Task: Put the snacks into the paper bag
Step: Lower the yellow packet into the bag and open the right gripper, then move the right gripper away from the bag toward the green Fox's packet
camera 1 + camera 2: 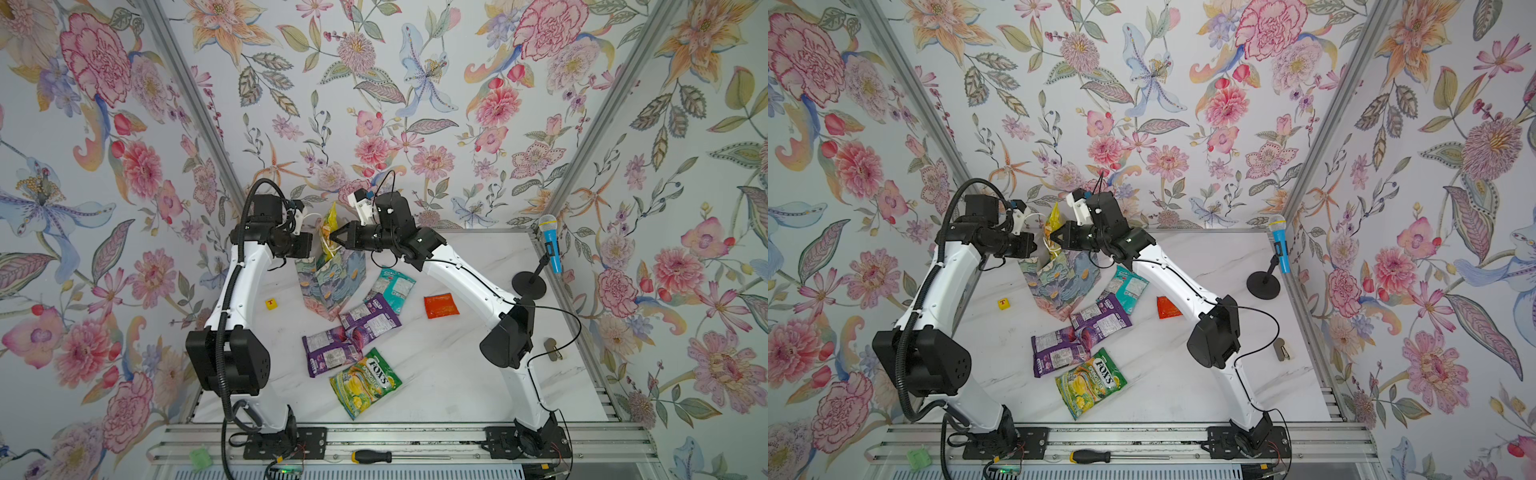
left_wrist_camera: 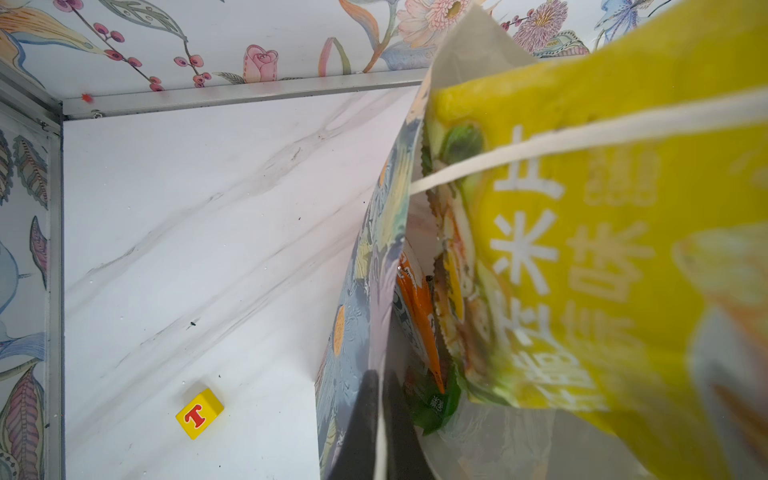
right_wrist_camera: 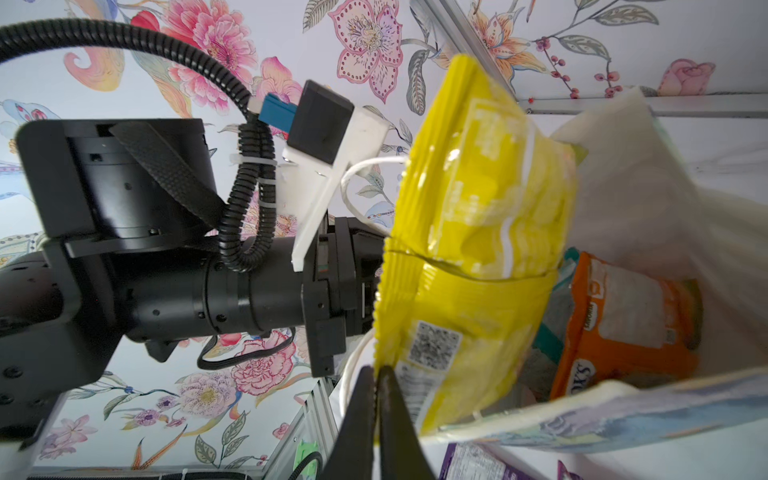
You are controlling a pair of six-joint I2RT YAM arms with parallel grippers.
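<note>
Paper bag (image 1: 332,286) holds orange pouch (image 3: 623,332), yellow pouch (image 3: 478,208) sticking out.

Non-task stuff, in both top views: 1 yellow cube (image 1: 271,304) with a red T is sitting on the white marble tabletop (image 1: 457,386), left side. 1 blue toy microphone (image 1: 549,243) is leaning in a black round-base stand (image 1: 528,285) at the far right edge. 1 small tan object (image 1: 552,348) is lying near the right edge, too small to identify. 1 screwdriver (image 1: 371,456) with a black-yellow handle is lying along the front aluminium rail (image 1: 415,438); 1 green plastic piece (image 1: 200,458) is resting on it further left. Floral wallpaper (image 1: 374,83) is covering all 3 walls.
</note>
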